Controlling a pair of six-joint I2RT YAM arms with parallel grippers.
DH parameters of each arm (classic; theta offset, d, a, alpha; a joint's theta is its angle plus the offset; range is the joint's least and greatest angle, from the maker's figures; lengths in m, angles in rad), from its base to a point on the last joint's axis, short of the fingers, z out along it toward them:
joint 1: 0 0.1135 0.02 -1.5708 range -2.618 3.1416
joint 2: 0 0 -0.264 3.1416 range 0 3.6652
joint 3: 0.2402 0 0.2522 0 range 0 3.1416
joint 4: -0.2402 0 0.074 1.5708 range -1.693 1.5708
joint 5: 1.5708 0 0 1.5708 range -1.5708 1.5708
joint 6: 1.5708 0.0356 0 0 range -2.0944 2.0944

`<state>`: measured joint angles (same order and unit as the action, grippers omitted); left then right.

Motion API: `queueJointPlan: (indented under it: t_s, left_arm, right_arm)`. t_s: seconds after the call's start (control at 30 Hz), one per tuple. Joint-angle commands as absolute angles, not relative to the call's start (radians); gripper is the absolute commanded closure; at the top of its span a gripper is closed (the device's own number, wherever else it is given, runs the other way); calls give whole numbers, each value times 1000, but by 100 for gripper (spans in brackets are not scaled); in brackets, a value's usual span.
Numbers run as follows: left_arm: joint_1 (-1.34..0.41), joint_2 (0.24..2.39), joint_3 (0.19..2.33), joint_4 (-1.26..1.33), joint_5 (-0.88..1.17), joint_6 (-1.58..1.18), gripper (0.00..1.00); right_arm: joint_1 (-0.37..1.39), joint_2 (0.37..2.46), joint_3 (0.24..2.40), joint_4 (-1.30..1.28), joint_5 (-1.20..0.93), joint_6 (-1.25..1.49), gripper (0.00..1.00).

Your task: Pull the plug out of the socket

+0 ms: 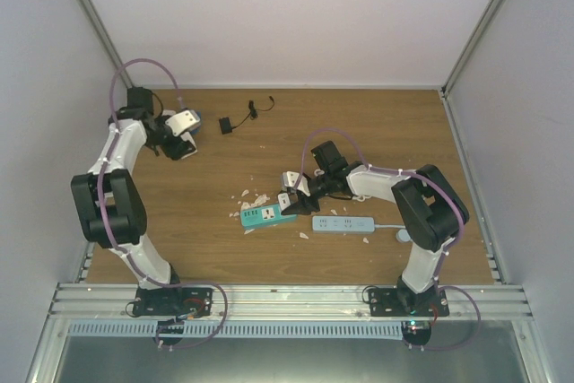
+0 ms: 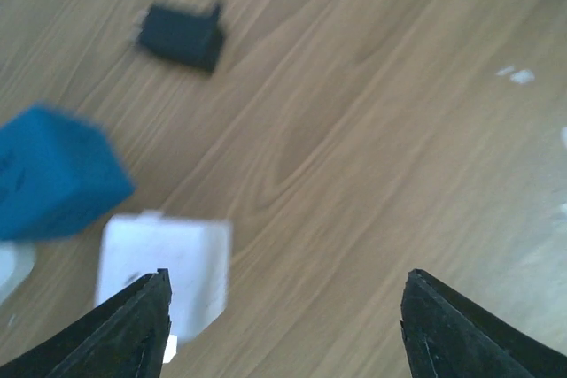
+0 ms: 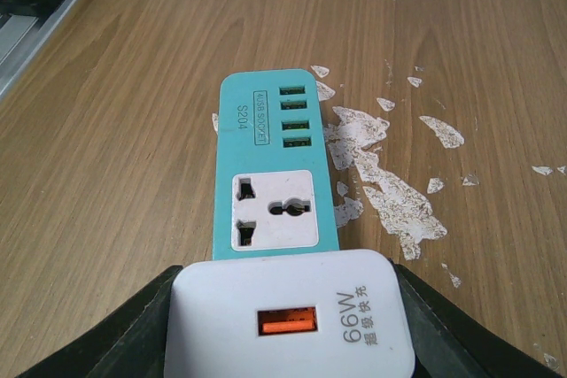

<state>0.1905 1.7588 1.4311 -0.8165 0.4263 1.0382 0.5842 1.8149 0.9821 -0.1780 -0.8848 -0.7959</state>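
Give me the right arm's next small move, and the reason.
Probably open the gripper and let go of the white charger, leaving it on the teal power strip. The right gripper is shut on the charger, which seems seated at the strip's near end. The left gripper hangs open far off, so nothing pins the strip.

A robotics lab test cell: plain white panel walls [image 1: 287,15] framed by aluminium posts [image 1: 90,20] enclose a wood-grain tabletop [image 1: 359,123], chipped white patches [image 3: 390,192] just ahead of the right gripper [image 1: 289,193]. Along the table's near edge, a metal rail [image 1: 287,298] carries the left arm [image 1: 112,204] and right arm [image 1: 421,208].
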Motion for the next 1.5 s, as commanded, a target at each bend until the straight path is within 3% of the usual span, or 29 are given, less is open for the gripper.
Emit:
queueJointPlan:
  t_s: [0.0,0.13,0.3,0.63,0.93,1.27,1.47]
  left_arm:
    - [97,1644,1346,-776,585,1028,26]
    - [12,1571,1256,-723,668,982,21]
    - [-124,1494,1124,-616,741,890,18]
    - [-351,1452,914,-364,733,720,12]
    - [-497,1511,887,-264,677,692,11]
    - [-591,1550,860,-214,564,670,15]
    - [-618,1586,851,-177,489,627,25]
  right_arm:
    - [600,1843,963,-216,-865,-778,53]
    - [600,1831,958,-208,-870,-775,30]
    - [586,1800,940,-186,-880,-769,17]
    - [489,1752,941,-186,-964,-743,15]
    - [427,1703,938,-202,-1024,-734,15]
    - [361,1671,937,-217,-1030,-743,16]
    - [355,1669,939,-214,-1019,-744,16]
